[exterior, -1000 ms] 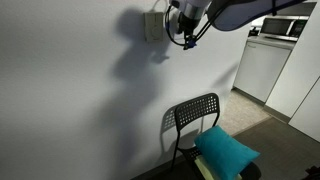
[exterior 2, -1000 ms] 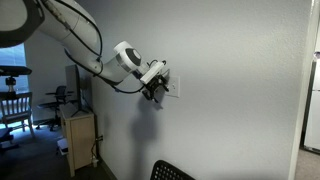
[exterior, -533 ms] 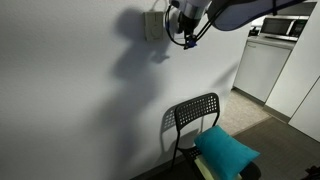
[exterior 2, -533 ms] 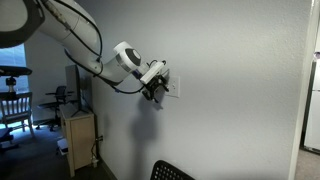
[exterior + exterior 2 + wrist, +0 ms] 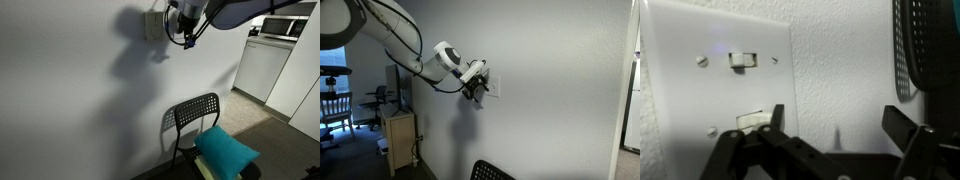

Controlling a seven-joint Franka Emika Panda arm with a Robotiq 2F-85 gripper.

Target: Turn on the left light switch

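In the wrist view the square white wall plate [image 5: 715,85] fills the left side, turned sideways so its two small rockers stand one above the other. The lower rocker [image 5: 752,120] is the left light switch; the upper rocker [image 5: 740,60] is the other one. My gripper [image 5: 835,115] is open and empty, and one finger tip lies right beside the left light switch; I cannot tell whether it touches. In both exterior views the gripper [image 5: 187,40] [image 5: 477,92] is up against the wall at the plate [image 5: 152,25] [image 5: 494,87].
A black metal chair [image 5: 192,115] with a teal cushion [image 5: 227,150] stands by the wall below the plate. A white appliance [image 5: 262,68] stands farther along. A small wooden cabinet [image 5: 398,140] stands by the wall on the arm's side.
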